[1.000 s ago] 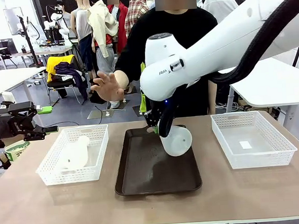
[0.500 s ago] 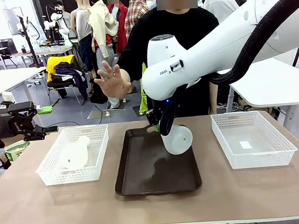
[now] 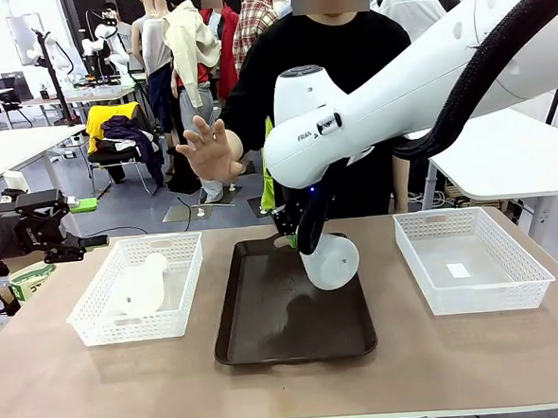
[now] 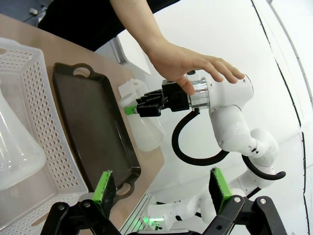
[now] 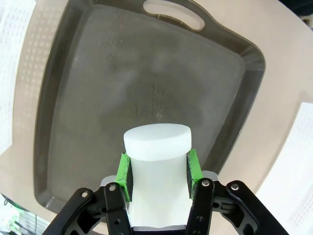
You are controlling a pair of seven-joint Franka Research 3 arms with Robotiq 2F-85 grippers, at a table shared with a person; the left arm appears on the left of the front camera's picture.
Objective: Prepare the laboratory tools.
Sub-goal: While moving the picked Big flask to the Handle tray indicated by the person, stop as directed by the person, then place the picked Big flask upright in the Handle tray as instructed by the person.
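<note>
Hand is up a bit vs a second ago; held flask barely shifted

Front: right gripper clamped on its neck. Flask is tilted, base down-right, over tray at frame centre and looks clear of the floor. Second flask lies in basket, lower left. Left gripper at left edge, spread wide, empty

Left wrist: left gripper wide apart, nothing between. Second flask at left edge, well off its line

Right wrist: right gripper pinches flask on both sides, tray beneath

Step, I'd say: set it on tray. Level the base first, lower slowly, release only once it stands
</note>
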